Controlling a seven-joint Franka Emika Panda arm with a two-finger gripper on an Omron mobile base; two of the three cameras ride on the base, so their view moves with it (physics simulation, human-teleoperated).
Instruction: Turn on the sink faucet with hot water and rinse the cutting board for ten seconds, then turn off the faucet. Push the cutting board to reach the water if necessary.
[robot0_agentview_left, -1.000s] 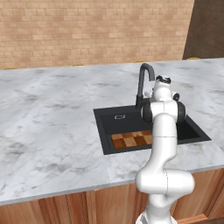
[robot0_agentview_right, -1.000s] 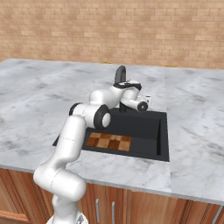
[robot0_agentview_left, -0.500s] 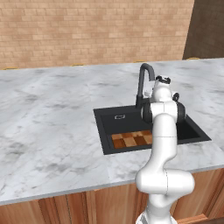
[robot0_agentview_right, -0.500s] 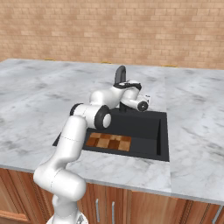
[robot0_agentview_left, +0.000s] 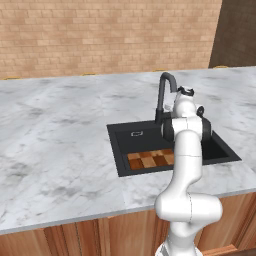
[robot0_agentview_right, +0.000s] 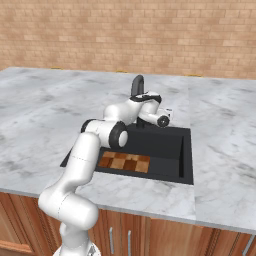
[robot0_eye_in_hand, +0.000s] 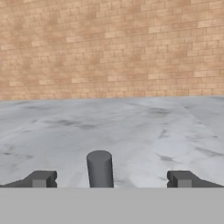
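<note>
In the hand view two dark fingers (robot0_eye_in_hand: 41, 179) stand wide apart with nothing clamped, and between them, at 6 o'clock in that view, rises a short matte-black cylinder (robot0_eye_in_hand: 99, 168) that I take for the small side lever of the tap, though I cannot tell whether either finger touches it. From the base views, nearest the robot lies one small flat wooden cutting board (robot0_agentview_right: 124, 162) with its checkerboard of tan, orange and dark brown squares, flat on the floor of the one rectangular matte-black recessed sink (robot0_agentview_right: 183, 150), toward the basin's near edge. Behind it, at 12 o'clock from the board, the white arm's hand (robot0_agentview_right: 159, 117) hovers close by the one tall matte-black gooseneck sink faucet (robot0_agentview_left: 164, 95), which stands on the grey marble table (robot0_agentview_left: 60, 145) at the far rim of the basin. No stream of water falls from the spout, so the step in hand looks like the first one: turning the tap on to hot. The next move likely calls for pushing or nudging the lever with one finger toward the hot side, with the wrist kept clear of the curved spout. Since the board lies nearer the robot than the spout's mouth, it may then need pushing toward 12 o'clock to meet the water. Farthest off stands one tan brick wall (robot0_eye_in_hand: 109, 48).
</note>
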